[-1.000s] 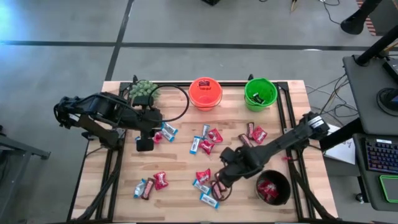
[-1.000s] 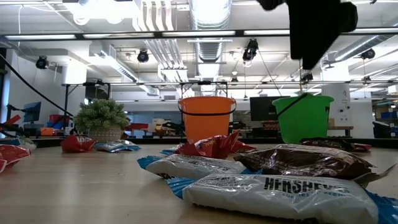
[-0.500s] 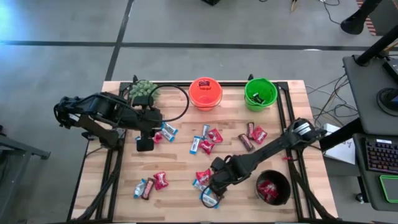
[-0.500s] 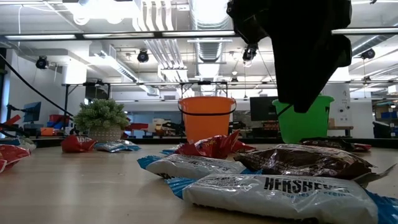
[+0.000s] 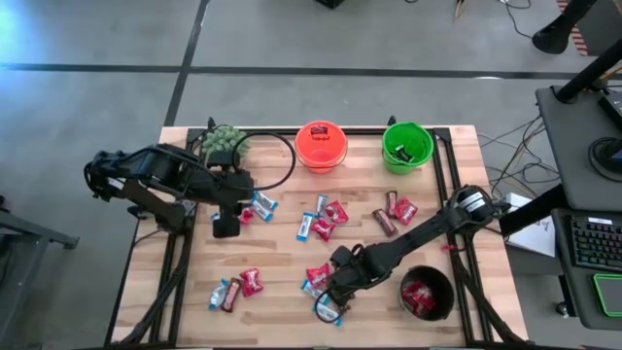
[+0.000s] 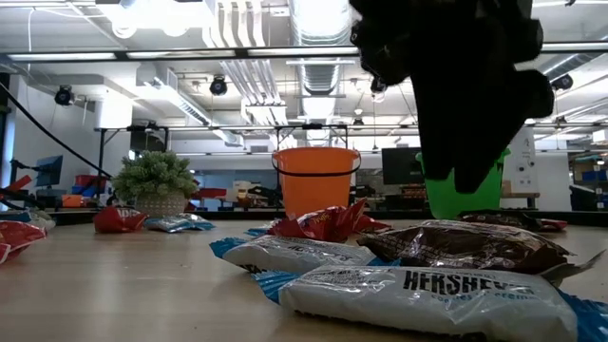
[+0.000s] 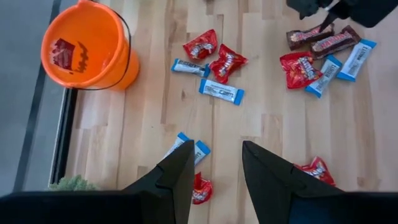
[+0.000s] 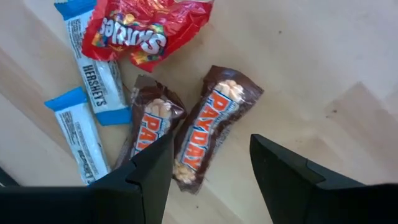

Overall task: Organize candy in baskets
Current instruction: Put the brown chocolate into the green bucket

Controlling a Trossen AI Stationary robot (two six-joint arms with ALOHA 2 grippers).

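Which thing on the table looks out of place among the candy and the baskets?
The small potted plant at the table's far left corner: it is neither candy nor basket. A black cable loop lies between it and the orange basket. Otherwise nothing looks spilled or damaged; loose candy simply lies scattered, unsorted.

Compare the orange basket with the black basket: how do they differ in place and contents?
The orange basket stands at the table's far edge, beside the green basket; the black basket sits at the near edge on the right arm's side. The orange basket shows no candy inside; the black basket holds several red packets. Both are small, round, open-topped and upright.
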